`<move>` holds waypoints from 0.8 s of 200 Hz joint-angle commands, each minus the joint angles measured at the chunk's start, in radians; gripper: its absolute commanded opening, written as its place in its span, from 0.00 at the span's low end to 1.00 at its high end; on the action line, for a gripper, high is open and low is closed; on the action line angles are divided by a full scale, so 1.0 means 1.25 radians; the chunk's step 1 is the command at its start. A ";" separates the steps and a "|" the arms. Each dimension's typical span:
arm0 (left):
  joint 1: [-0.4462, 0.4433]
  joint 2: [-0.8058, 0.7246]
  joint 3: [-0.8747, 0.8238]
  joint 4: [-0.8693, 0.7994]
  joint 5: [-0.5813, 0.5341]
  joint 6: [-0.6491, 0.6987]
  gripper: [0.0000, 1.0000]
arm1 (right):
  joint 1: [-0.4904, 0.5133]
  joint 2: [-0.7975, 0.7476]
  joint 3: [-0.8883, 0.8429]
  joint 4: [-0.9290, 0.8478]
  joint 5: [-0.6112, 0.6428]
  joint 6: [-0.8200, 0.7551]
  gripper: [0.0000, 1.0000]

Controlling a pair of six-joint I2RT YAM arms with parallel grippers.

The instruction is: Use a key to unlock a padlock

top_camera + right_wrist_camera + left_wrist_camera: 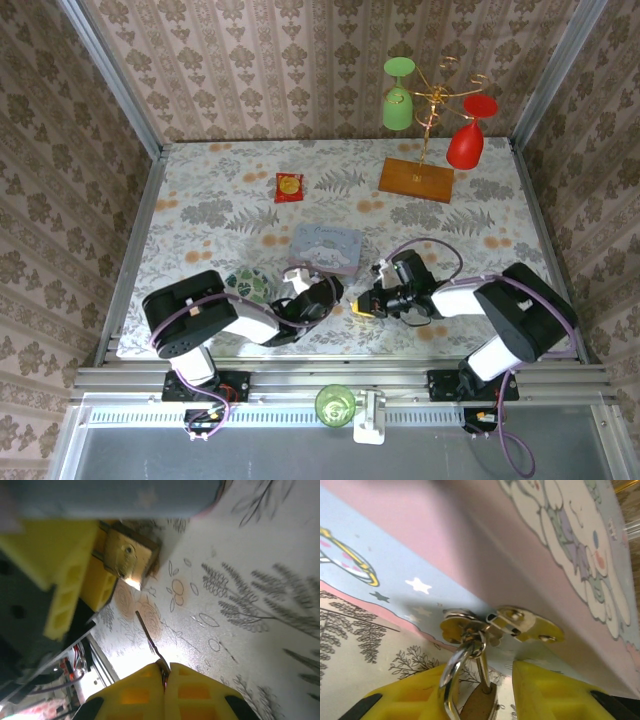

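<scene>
Key (148, 632) clamped in my right end effector (165, 669), left end effector (487, 692) apart around the padlock (127, 555), looks like the insertion step, so next I'd line the tip with its keyhole

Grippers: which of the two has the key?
The right gripper, pinched shut on the key; the left gripper instead sits open around the padlock.

- No word, number or brand can be read anywhere.
- The pale blue tin (325, 247) bears only cartoon pictures and stars.
- The print on the red-and-yellow packet (289, 187) is too small to read.
</scene>
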 commanded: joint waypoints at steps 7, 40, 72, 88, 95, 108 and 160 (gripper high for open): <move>-0.021 -0.018 0.032 -0.234 -0.036 -0.003 0.35 | -0.040 -0.101 0.056 -0.188 0.100 -0.093 0.00; -0.032 -0.012 0.018 -0.218 -0.054 -0.023 0.37 | -0.045 -0.106 0.151 -0.330 0.237 -0.173 0.00; -0.039 -0.014 0.025 -0.231 -0.066 -0.010 0.37 | -0.045 -0.076 0.202 -0.345 0.363 -0.178 0.00; -0.044 -0.017 0.030 -0.241 -0.073 -0.009 0.37 | -0.045 -0.087 0.220 -0.359 0.443 -0.184 0.00; -0.044 -0.017 0.028 -0.240 -0.072 -0.011 0.37 | -0.046 -0.100 0.232 -0.372 0.477 -0.191 0.00; -0.043 -0.017 0.025 -0.233 -0.072 -0.013 0.37 | -0.053 -0.122 0.254 -0.372 0.511 -0.201 0.00; -0.044 -0.023 0.035 -0.235 -0.069 0.012 0.36 | -0.060 0.036 0.425 -0.300 0.463 -0.247 0.00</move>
